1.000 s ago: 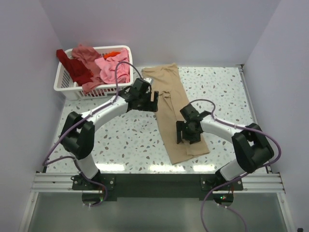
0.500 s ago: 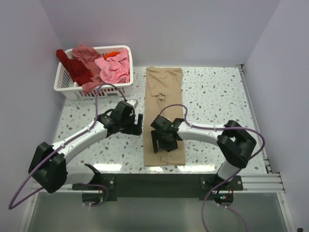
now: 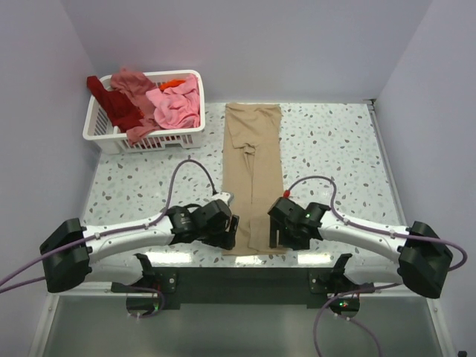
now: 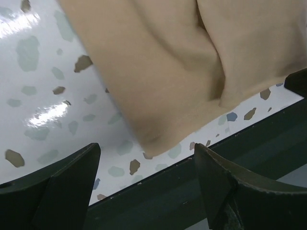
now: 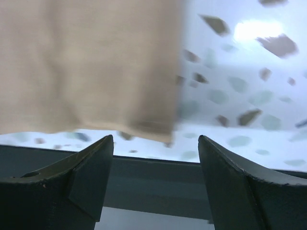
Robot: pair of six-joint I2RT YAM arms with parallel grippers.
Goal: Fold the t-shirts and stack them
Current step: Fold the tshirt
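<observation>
Both arms are stretched low along the near edge of the worktop. The left claw and right claw are held open beside the near corners of the tan trousers, laid lengthwise mid-worktop.

White slatted basket on speckled table.
Basket sits at far left corner, near the wall; dark rail runs along table's near edge.

white terrazzo table, flecked grey and brown, glossy on top. boxed in on three sides by plain pale lilac walls. bright glare patches along the near edge, just beside a dark rail.
</observation>
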